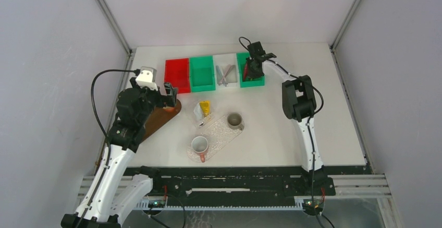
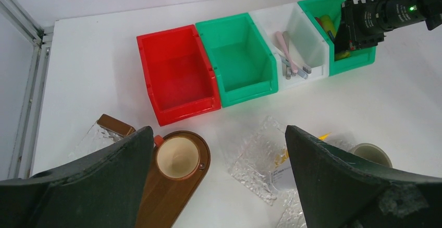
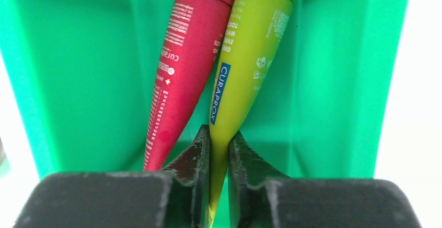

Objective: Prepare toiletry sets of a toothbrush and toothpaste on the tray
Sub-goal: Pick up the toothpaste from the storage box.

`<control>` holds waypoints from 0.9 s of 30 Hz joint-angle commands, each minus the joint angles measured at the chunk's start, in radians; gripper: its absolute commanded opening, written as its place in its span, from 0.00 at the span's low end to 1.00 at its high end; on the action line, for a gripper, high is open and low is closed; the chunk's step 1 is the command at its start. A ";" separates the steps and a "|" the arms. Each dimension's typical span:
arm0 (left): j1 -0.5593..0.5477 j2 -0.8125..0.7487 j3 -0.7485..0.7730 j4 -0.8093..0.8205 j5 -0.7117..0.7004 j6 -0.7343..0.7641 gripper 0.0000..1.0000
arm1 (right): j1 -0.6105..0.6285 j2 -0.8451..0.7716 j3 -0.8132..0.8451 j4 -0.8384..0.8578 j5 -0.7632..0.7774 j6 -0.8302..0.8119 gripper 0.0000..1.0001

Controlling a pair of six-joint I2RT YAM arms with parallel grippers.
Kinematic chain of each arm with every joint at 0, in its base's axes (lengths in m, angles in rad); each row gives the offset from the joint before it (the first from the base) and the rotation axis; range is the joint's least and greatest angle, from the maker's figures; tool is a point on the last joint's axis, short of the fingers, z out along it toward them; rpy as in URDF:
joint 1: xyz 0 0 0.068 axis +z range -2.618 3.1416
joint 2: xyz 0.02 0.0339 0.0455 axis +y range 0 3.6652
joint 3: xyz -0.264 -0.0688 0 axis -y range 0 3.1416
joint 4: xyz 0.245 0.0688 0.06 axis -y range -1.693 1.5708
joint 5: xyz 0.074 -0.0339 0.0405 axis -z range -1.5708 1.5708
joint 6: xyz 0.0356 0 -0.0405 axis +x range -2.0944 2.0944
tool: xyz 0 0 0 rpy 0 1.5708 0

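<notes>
From above, the right gripper (image 1: 254, 69) reaches into the green bin (image 1: 255, 83) at the row's right end. The left wrist view shows the left gripper (image 2: 219, 181) spread wide, well short of that bin. The right wrist view shows the right jaws pinching the flat tail of a yellow-green tube (image 3: 245, 56) marked "CURAPROX" inside that bin, with the cap end pointing away and a red tube (image 3: 182, 56) touching its left side.

1. Left arm (image 1: 112, 150): white lower links, black joint housings above, and a pale grey camera block (image 1: 146, 76) at the wrist.
2. Right arm (image 1: 307, 129): same white-and-black build, with a small green light (image 2: 413, 8) glowing on its black wrist.
3. Black cables (image 1: 95, 100) loop off each arm.
4. The jaws are matte black wedges with scuffed, chipped edges.
</notes>
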 commanded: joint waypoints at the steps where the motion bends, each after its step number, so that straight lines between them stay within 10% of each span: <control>1: 0.010 -0.007 -0.011 0.036 0.018 0.020 1.00 | 0.006 -0.078 0.033 0.006 -0.032 -0.043 0.07; 14: 0.011 -0.051 -0.074 0.207 0.350 -0.110 1.00 | -0.011 -0.523 -0.234 0.124 -0.165 -0.065 0.00; 21: -0.016 -0.127 -0.201 0.551 0.564 -0.525 0.99 | -0.122 -0.922 -0.575 0.253 -0.804 -0.195 0.00; 27: -0.306 -0.139 -0.312 0.847 0.353 -0.625 0.98 | -0.254 -1.160 -0.820 0.436 -1.297 -0.133 0.00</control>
